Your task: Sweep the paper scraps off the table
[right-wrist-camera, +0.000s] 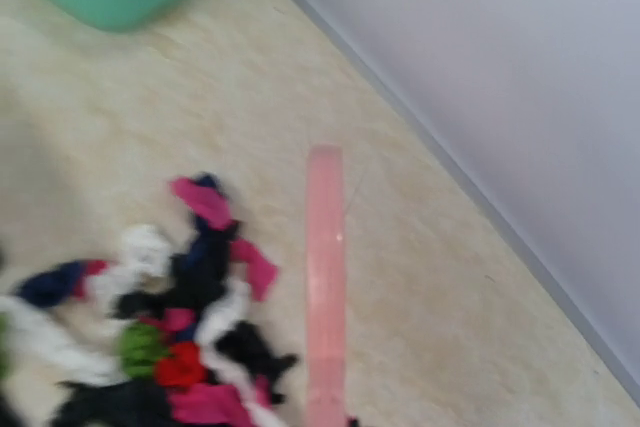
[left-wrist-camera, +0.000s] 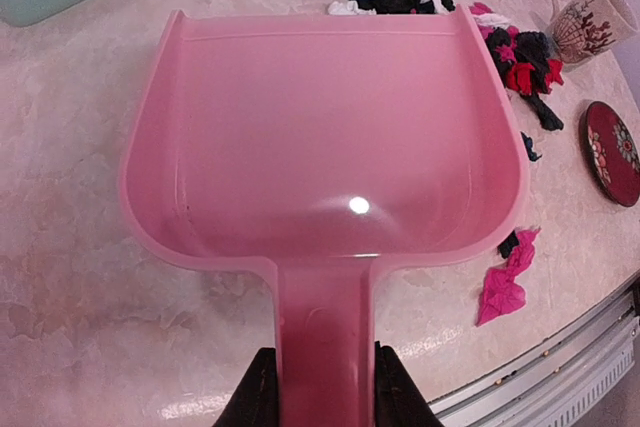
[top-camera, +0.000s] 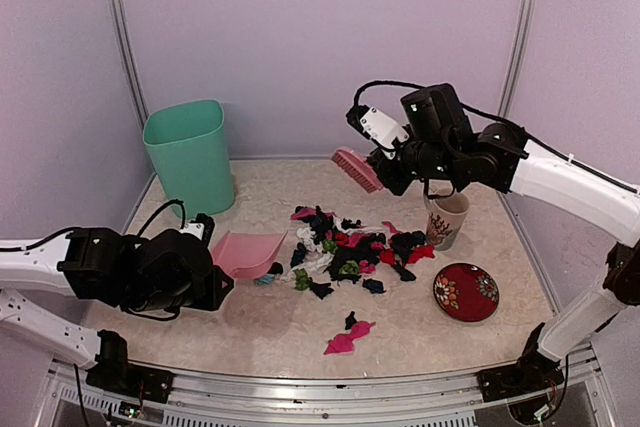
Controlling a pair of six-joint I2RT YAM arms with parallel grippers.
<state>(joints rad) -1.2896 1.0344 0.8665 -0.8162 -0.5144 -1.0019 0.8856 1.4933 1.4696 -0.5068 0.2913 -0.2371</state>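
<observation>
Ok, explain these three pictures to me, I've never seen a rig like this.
These are two robot arms bolted at the near edge of a table. The wide picture looks down from above and behind them; the other two come from a camera on each wrist. The left end effector grips the handle of a pink dustpan, whose empty scoop fills the left wrist view. The right end effector holds a pink brush high above the table; its blurry wrist view shows it as a pink strip. On the table lie the paper scraps, mostly one heap with a few strays nearer the front, plus a green bin, a patterned mug and a red plate.
</observation>
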